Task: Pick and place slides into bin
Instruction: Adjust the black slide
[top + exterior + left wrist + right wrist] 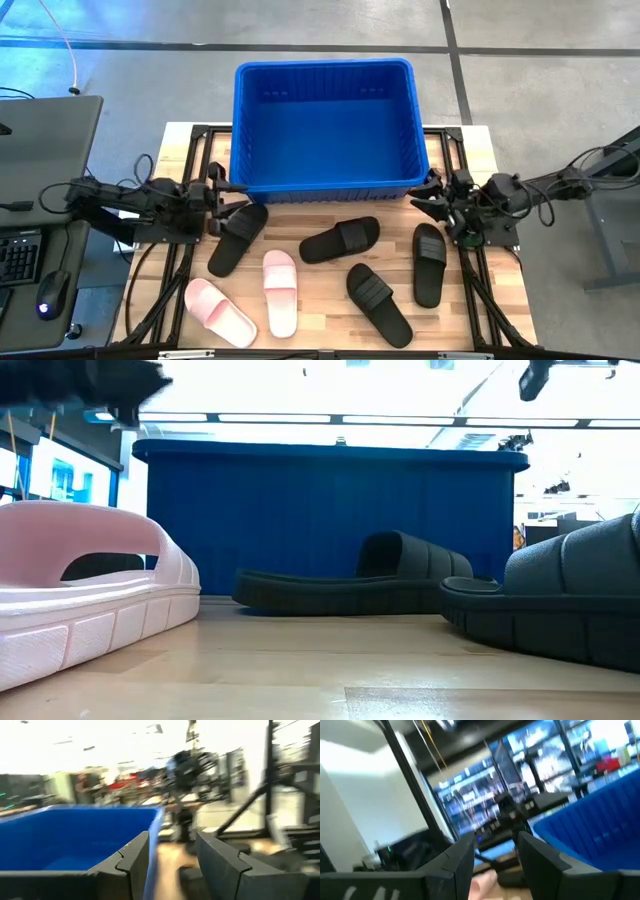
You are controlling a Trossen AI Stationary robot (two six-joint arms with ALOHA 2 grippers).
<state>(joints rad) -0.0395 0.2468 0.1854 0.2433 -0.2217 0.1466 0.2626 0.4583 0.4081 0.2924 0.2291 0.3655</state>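
Note:
The blue bin (322, 125) stands at the table's far middle. In front of it several black slides lie flat on their soles: one at the left (238, 238), one in the middle (340, 240), one at the right (429, 262) and one nearer (378, 303). Two pink slides (280, 290) (219, 311) lie near the front left. My left gripper (225, 195) hovers open by the bin's near left corner, above the left black slide's far end. My right gripper (427, 195) hovers open by the bin's near right corner. Both wrist views show empty gaps (172, 862) (495, 862).
The bin's near wall (330, 520) rises right behind the slides. A desk with a keyboard and mouse (50, 290) stands left of the table. Cables trail from the right arm (580, 180). Bare wood (320, 330) shows along the near edge.

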